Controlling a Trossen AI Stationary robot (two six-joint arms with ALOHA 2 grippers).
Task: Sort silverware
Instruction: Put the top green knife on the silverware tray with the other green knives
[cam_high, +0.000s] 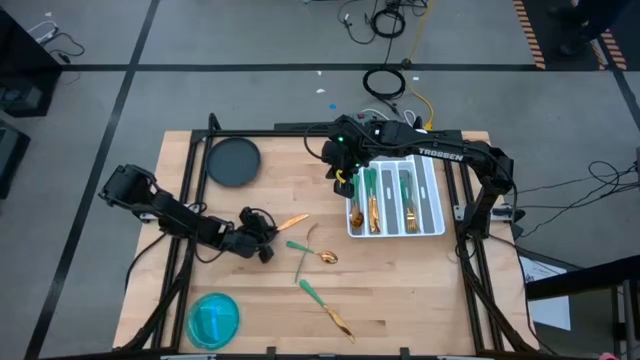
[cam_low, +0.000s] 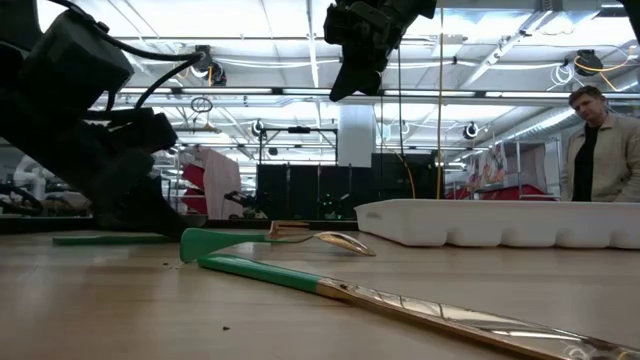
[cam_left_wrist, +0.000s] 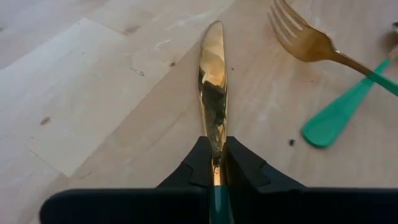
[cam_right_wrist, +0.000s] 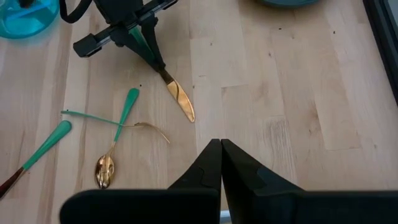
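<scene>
Silverware: gold heads with green handles; some pieces lie loose on the wooden table (cam_high: 420, 290), some lie in the white tray (cam_high: 432, 205).
Knife (cam_left_wrist: 212, 81): its green handle is pinched between the left pincer's fingers, and its gold blade sticks out straight ahead of them, low over the table.
Left pincer (cam_high: 268, 236): closed tight on the knife handle, down near the table.
Fork (cam_left_wrist: 306, 39): lies just past the knife tip, off to one side of the left pincer, with its green handle crossing over the spoon's.
Spoon (cam_high: 322, 256): lies on the table close to the left pincer, with its gold bowl on the far side of the fork.
Second knife (cam_high: 326, 309): lies alone on the table, farther from the left pincer.
Right pincer (cam_high: 343, 182): shut all the way with nothing in it, up in the air beside the tray's edge.
Tray: right next to the right pincer, with gold and green pieces in its long slots.
Blue bowl (cam_high: 213, 318): near the table's front edge, well away from the right pincer.
Dark round plate (cam_high: 233, 161): at the table's back, well apart from the left pincer.
Person (cam_low: 602, 145): stands in the room behind the table.
</scene>
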